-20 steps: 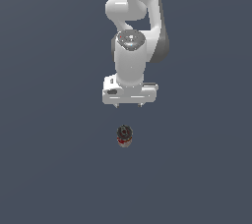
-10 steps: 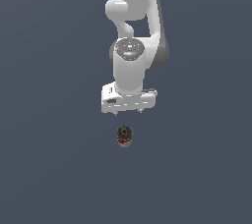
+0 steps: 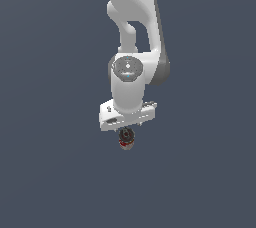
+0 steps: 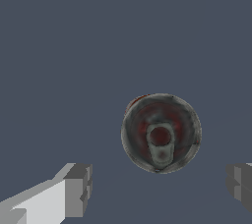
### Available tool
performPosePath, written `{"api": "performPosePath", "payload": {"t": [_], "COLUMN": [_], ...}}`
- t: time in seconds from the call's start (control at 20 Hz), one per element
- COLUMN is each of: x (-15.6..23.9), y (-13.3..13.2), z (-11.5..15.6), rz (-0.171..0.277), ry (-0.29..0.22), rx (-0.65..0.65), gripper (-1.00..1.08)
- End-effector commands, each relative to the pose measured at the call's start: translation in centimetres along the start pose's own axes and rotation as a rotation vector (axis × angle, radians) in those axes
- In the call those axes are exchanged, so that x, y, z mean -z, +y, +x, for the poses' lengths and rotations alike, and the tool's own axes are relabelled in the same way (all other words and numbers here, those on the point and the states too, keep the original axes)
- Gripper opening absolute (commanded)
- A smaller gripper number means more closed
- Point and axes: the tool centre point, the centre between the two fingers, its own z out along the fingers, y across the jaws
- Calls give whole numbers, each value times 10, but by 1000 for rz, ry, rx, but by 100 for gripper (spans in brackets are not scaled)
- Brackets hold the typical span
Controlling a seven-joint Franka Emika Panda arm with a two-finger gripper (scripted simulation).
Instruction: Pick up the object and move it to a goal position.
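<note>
- Your gripper [image 4: 157, 191] stands spread wide, holding nothing; in the wrist view one finger [image 4: 78, 190] shows whole and the other only as a grey tip at the picture's edge, with bare floor between them
- The tin can [image 4: 161, 132] stands upright below the gripper, its dark metallic top facing the wrist camera and a sliver of red label showing at the rim; it sits about midway between the two fingers but a little off the line joining the fingertips, so you are not yet centred over it
- In the exterior view the gripper [image 3: 127, 128] hangs just above the tin can [image 3: 127, 139], whose top is still in view just below the white hand; whether the fingertips have reached the can's level I cannot tell
- Done, by my reading: the approach is nearly complete
- Left: line up, finish the descent, close on the can, lift, and carry it; no goal marker shows in either view
</note>
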Motion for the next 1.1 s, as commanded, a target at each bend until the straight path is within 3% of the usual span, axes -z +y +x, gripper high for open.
{"api": "performPosePath", "payload": {"t": [0.0,0.65,1.05], "x": [-4,-15,-53], "y": [4,10,9], "z": [7,16,15], "rz": [0,1,1], "ry": [2,4,4], "rx": [27,63,65], "gripper": [100,100,100]}}
